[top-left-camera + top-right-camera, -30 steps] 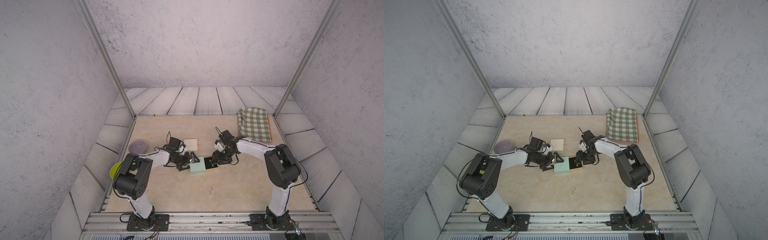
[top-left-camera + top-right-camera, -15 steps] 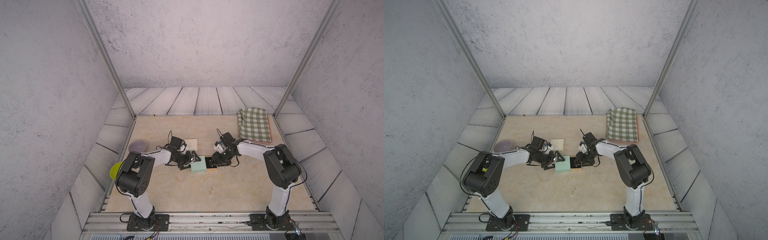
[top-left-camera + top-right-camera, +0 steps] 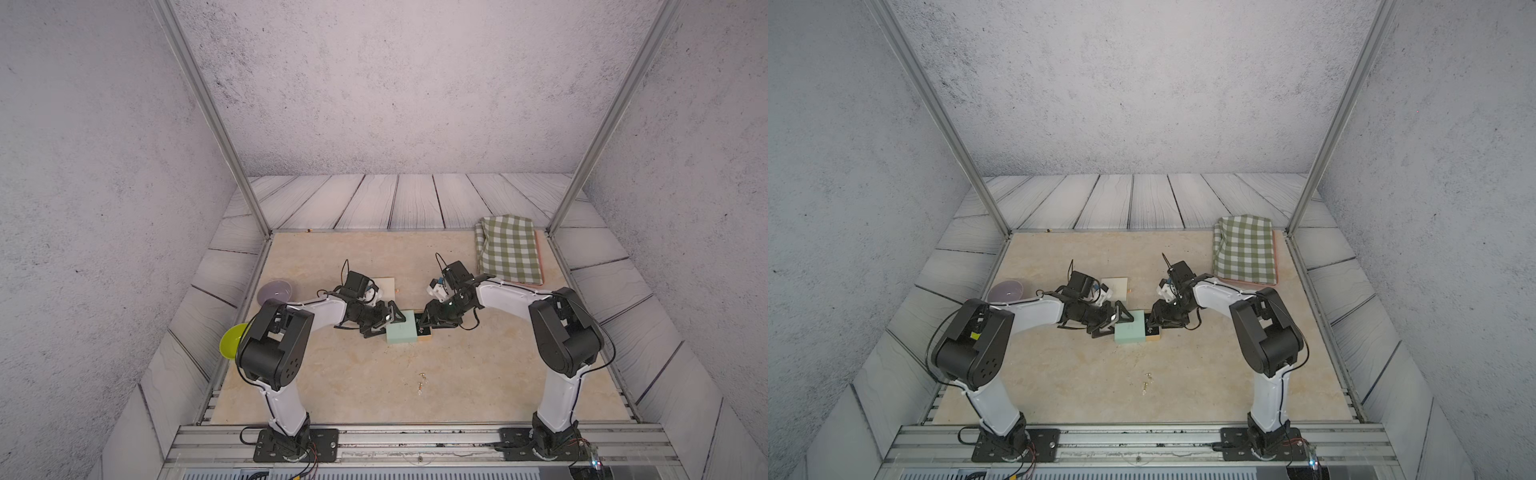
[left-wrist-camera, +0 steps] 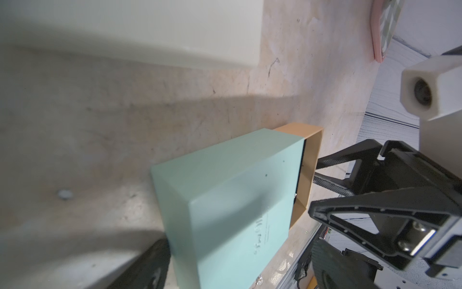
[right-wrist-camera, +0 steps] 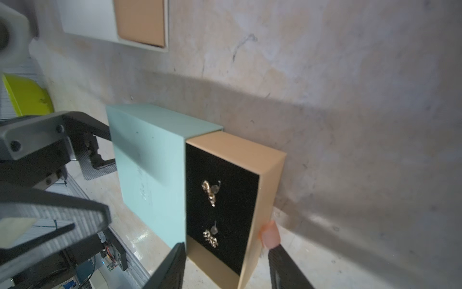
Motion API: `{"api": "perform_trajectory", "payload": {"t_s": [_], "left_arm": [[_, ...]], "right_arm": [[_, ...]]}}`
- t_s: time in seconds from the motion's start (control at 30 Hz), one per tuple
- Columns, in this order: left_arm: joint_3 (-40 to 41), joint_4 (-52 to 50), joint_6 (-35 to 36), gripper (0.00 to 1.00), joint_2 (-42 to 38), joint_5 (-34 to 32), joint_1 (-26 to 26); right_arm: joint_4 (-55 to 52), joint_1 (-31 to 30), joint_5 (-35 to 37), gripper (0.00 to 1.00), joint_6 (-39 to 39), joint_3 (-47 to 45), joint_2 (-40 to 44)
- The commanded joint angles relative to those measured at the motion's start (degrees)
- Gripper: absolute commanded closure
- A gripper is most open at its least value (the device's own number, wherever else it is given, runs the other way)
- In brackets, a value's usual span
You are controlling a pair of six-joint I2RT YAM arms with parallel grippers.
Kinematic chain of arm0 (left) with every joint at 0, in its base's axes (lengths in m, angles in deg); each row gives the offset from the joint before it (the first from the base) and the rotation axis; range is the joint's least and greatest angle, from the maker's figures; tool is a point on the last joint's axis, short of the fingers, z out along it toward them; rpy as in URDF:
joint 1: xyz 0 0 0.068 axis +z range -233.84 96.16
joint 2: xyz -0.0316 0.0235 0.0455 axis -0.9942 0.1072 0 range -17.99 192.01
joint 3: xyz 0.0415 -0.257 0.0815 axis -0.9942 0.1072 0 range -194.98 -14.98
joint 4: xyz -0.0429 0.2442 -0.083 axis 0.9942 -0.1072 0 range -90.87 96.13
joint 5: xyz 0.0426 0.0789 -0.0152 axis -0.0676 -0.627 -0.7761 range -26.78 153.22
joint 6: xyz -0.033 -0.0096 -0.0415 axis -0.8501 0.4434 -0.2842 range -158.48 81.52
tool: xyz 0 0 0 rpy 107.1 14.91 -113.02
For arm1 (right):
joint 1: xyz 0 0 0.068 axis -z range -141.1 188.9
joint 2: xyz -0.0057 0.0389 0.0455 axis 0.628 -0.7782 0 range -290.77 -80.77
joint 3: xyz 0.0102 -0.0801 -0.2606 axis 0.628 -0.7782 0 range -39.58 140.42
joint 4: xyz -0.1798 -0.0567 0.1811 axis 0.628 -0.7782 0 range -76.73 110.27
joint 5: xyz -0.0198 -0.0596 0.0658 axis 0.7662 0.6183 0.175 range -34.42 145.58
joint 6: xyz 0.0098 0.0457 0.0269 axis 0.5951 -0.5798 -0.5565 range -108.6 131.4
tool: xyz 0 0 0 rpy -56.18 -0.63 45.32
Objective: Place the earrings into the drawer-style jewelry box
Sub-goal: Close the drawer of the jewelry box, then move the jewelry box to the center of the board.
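left pincer (image 3: pixel 391 322) wide, at mint sleeve (image 3: pixel 401 333); right pincer (image 3: pixel 424 323) straddles tan tray (image 5: pixel 235 150), grip unclear. loose earrings (image 3: pixel 421 380) on counter (image 3: pixel 353 374), cream box (image 3: pixel 384 286) behind.

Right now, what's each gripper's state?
Left gripper: open, tips at the mint-green box, holding nothing.
Right gripper: astride the tan tray; grip cannot be told.

Top views: high, front edge, looking down-forward. Wrist views: close, sharing mint box (image 4: pixel 225 200).
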Motion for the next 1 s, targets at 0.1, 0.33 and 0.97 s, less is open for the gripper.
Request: {"api": "perform_trajectory", "payload": {"t_s": [0.1, 0.33, 0.97], "left_arm": [[-2.50, -0.71, 0.62, 0.08, 1.51, 0.86, -1.23], [-4.80, -0.58, -0.07, 0.08, 3.23, 0.94, -3.16], [-6.45, 2.14, -2.71, 0.08, 5.69, 0.89, -5.49]], "right_arm": [[3.65, -0.66, -4.97, 0.44, -2.16, -0.93, 0.88], [3.68, -1.07, -4.25, 0.44, -1.85, -1.51, 0.53], [4.00, 3.95, 1.32, 0.39, -1.68, -18.35, 20.11]]}}
